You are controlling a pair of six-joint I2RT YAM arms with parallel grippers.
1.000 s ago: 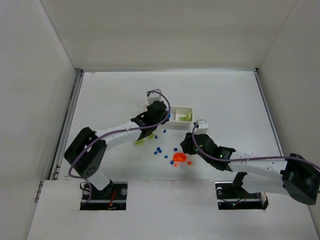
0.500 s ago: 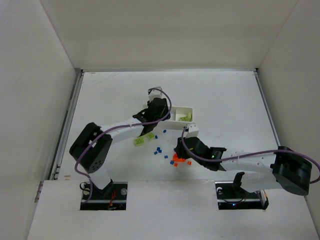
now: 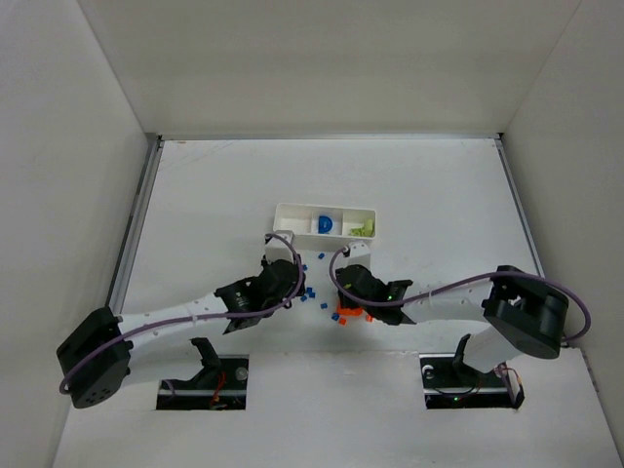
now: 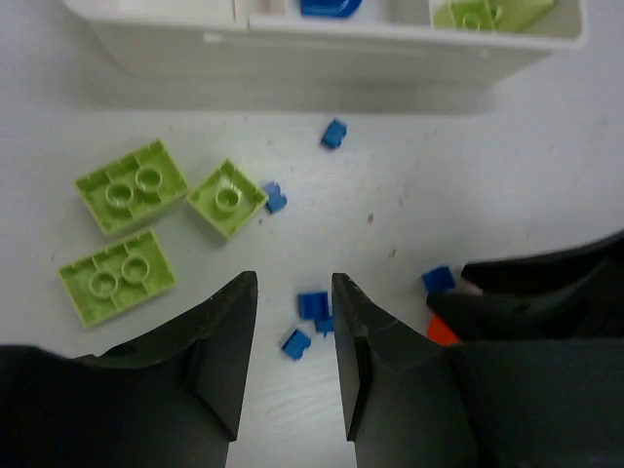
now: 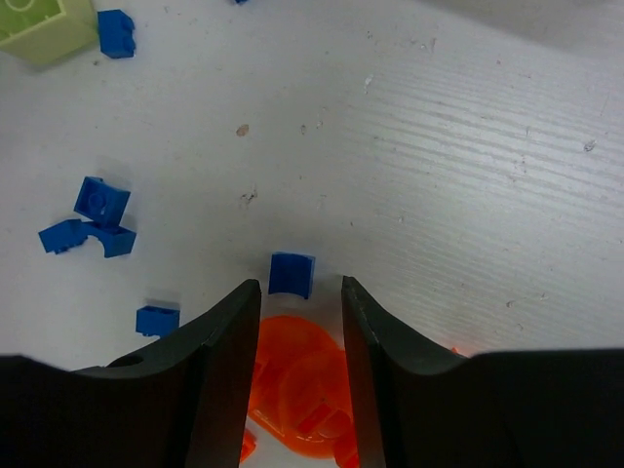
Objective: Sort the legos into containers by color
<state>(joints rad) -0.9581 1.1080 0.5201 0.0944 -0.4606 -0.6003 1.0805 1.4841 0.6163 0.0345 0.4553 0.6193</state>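
Left hand: low over surface, jaws narrowly parted, gripping nothing. Small blue bricks lie at gap mouth. Three lime-green plates loose on surface at its 10 o'clock. White tray at 12 o'clock: rounded blue piece in middle compartment, green pieces in right compartment. Right hand: jaws narrowly parted, straddling rounded orange piece, contact unclear. One blue brick just ahead at 12 o'clock.
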